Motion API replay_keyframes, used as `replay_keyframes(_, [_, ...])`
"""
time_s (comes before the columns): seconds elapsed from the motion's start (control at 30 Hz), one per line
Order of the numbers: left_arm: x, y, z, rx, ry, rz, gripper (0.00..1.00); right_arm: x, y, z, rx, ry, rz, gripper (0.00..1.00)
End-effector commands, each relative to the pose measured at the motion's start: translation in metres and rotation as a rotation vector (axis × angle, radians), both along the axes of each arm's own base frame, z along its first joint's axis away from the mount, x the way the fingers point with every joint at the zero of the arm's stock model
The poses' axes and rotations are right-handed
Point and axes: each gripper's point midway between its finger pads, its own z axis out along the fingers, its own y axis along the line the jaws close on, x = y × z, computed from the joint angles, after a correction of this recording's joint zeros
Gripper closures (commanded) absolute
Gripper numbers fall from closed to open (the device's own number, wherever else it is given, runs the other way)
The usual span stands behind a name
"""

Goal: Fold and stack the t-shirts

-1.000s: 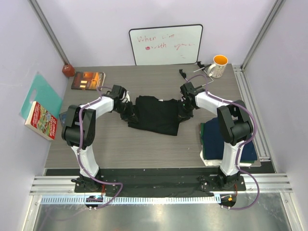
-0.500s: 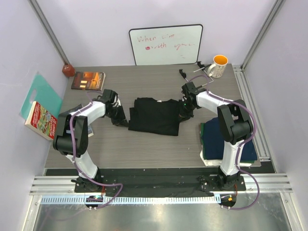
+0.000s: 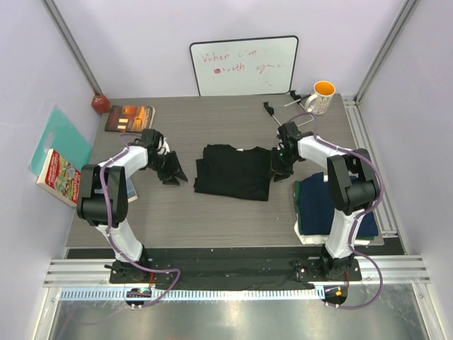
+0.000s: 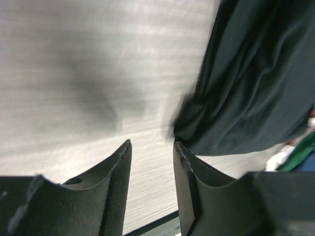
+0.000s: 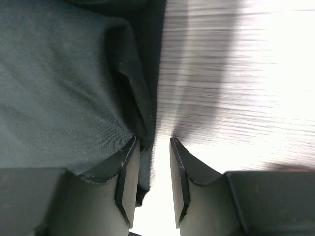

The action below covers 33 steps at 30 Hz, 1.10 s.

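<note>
The left gripper (image 3: 172, 170) stands just left of the black cloth t-shirt (image 3: 233, 171), which lies folded into a rough rectangle at the middle of the grey wood-grain table (image 3: 212, 212). Its jaws are apart with only bare table between them. In the left wrist view the shirt's rumpled left edge lies ahead and to one side of the fingertips (image 4: 123, 152) and does not touch them.

The right gripper (image 3: 277, 166) sits at the shirt's right edge. Its jaws are also apart, and bright table shows through the gap. One finger (image 5: 127, 162) rests against the shirt's folded border, and the other is over bare wood. Nothing is clamped.

Just right of the black shirt, across a narrow strip of table, lies the stack of folded shirts (image 3: 311, 204). A navy one is on top and a white edge shows at the near side, with the right arm passing over it.

On the near side of the black shirt the table is bare up to the arm bases. On the far side it is bare up to the white dry-erase board (image 3: 244, 65). The white mug with an orange inside (image 3: 322, 97) stands far-right of the shirt. A dark book with an orange-lit cover (image 3: 129, 117) lies far-left of it, beyond the left gripper.
</note>
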Motion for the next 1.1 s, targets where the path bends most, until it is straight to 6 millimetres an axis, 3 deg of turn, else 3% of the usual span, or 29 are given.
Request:
replay_keyframes(0.0, [0.032, -0.001, 0.013, -0.158, -0.040, 0.036, 0.59, 0.001, -0.024, 0.016, -0.053, -0.041, -0.022, 0.65])
replay_keyframes(0.17, [0.055, 0.001, 0.020, -0.419, -0.058, 0.086, 0.56, 0.026, -0.013, 0.061, 0.014, -0.188, -0.027, 0.69])
replay_keyframes(0.27, [0.060, -0.007, 0.010, -0.485, -0.028, 0.052, 0.56, 0.040, -0.001, 0.069, 0.062, -0.201, -0.021, 0.77])
replay_keyframes(0.33, [0.060, -0.015, 0.006, -0.535, -0.010, 0.023, 0.56, 0.043, 0.007, 0.061, 0.094, -0.164, -0.019, 0.80])
replay_keyframes(0.5, [0.054, -0.031, -0.004, -0.605, 0.024, -0.028, 0.56, 0.061, 0.028, 0.062, 0.145, -0.162, -0.004, 0.77])
replay_keyframes(0.63, [0.050, -0.037, -0.017, -0.606, 0.053, -0.039, 0.56, 0.066, 0.043, 0.046, 0.157, -0.127, 0.030, 0.72])
replay_keyframes(0.73, [0.047, -0.039, -0.021, -0.608, 0.057, -0.050, 0.55, 0.062, 0.049, 0.022, 0.138, -0.053, 0.045, 0.73])
replay_keyframes(0.93, [0.052, -0.042, -0.023, -0.632, 0.034, -0.077, 0.54, 0.046, 0.046, -0.010, 0.091, 0.033, 0.049, 0.74])
replay_keyframes(0.97, [0.050, -0.054, -0.022, -0.640, 0.033, -0.114, 0.55, 0.044, 0.045, -0.012, 0.082, 0.044, 0.050, 0.74])
replay_keyframes(1.07, [0.054, -0.062, -0.024, -0.669, 0.032, -0.139, 0.54, 0.037, 0.041, -0.025, 0.058, 0.087, 0.057, 0.75])
